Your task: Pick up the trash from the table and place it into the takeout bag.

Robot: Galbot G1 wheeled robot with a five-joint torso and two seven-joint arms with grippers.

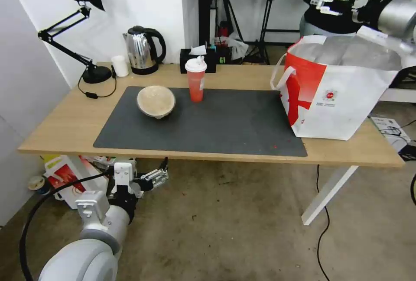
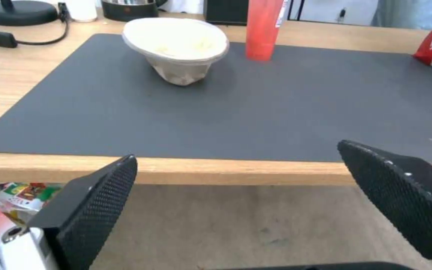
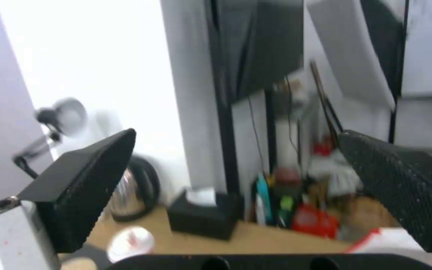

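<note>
The table (image 1: 65, 125) carries its dark mat (image 1: 225, 125), and at its right end stands the takeout bag (image 1: 346, 99), mouth open, silvery lining showing; I cannot see what lies inside it. Two pieces of trash wait on the mat: the tan bowl (image 1: 156, 101), sitting rim up, and just beside it the red cup (image 1: 196, 79), upright with its lid on. So the job looks partly done at most. The right gripper (image 1: 329, 4) hangs high above the bag, jaws wide and empty; the left gripper (image 1: 156, 177) sits in front of the table's near edge, jaws spread, holding nothing
</note>
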